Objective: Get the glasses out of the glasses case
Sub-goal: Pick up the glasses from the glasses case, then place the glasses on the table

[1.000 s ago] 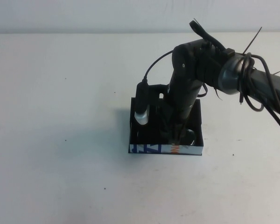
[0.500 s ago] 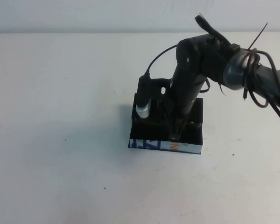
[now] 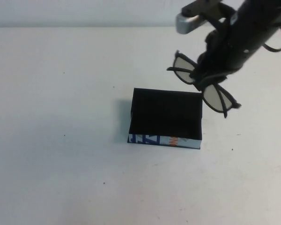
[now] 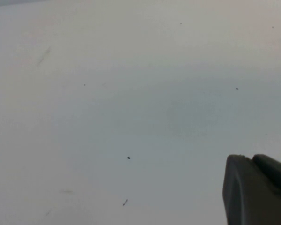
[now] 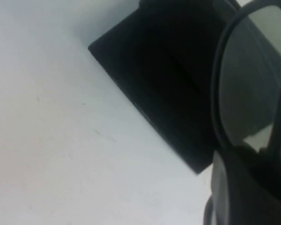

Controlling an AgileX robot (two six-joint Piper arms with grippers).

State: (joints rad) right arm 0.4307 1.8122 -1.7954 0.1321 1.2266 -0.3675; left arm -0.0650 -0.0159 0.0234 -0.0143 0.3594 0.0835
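Your right gripper point(image 3: 205, 79) is clamped on the bridge of the glasses point(image 3: 214, 97) and holds them in the air, above and beyond the far right corner of the glasses case point(image 3: 166, 117). The frame hangs tilted, one lens toward the far side and the other lower, just outside the case's right edge. The case sits open on the white desk point(image 3: 61, 140), its black interior showing and its white printed side facing you. Your left gripper point(image 4: 257, 190) appears only in its wrist view, over bare desk; you cannot tell how far it is open.
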